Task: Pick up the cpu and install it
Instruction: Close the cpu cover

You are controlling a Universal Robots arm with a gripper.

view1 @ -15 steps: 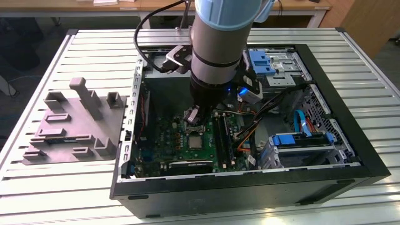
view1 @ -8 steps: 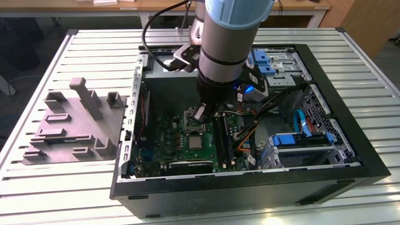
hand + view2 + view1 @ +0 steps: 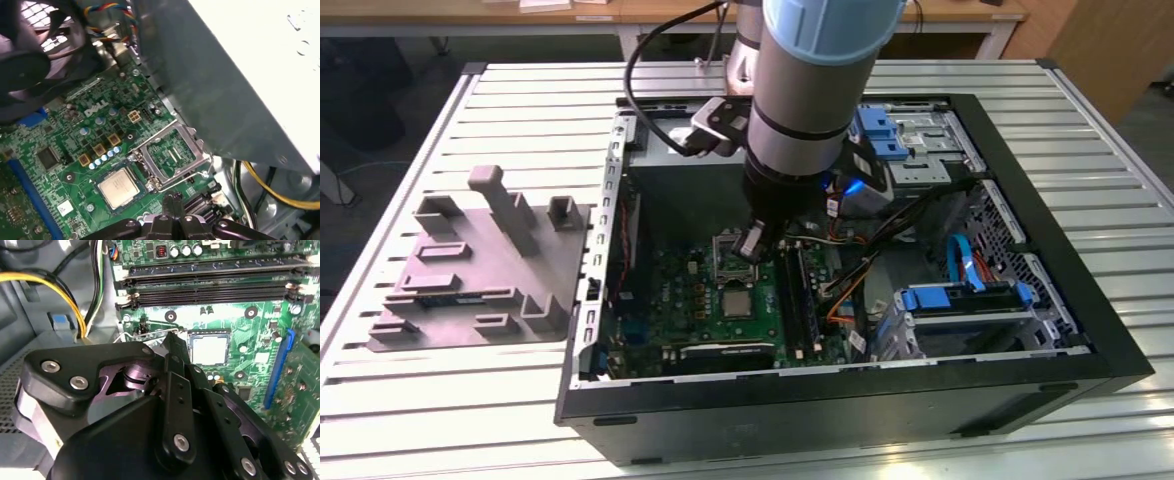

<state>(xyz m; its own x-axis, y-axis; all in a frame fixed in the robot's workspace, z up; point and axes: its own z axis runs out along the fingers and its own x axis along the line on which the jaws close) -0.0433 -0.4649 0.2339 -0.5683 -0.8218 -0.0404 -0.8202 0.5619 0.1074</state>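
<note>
the cpu (image 3: 119, 187) lay flat in the socket (image 3: 122, 190) of the green motherboard (image 3: 65, 150), its pale metal top facing up, just ahead of the tool's (image 3: 173, 200) tips in the first wrist view. in the second wrist view the cpu (image 3: 209, 349) sat just beyond the tool (image 3: 172, 347), with the memory slots (image 3: 210, 282) further out past it. the socket's metal load frame (image 3: 170, 156) stood swung open beside the cpu, between it and the grey power supply box (image 3: 235, 85).

the tool's fingers were drawn together with nothing gripped between them, their tips hovering just above the board next to the socket and apart from the cpu. in the exterior view the tool (image 3: 750, 243) hung at the end of the arm (image 3: 807, 90) inside the open computer case (image 3: 854, 400), with the cpu (image 3: 736, 304) just below it.

yellow and black cables (image 3: 60, 287) ran off to one side of the tool. well away from the tool, outside the case on the slatted surface (image 3: 480, 420), stood the grey moulded plastic holder (image 3: 474, 265) with its upright posts.
</note>
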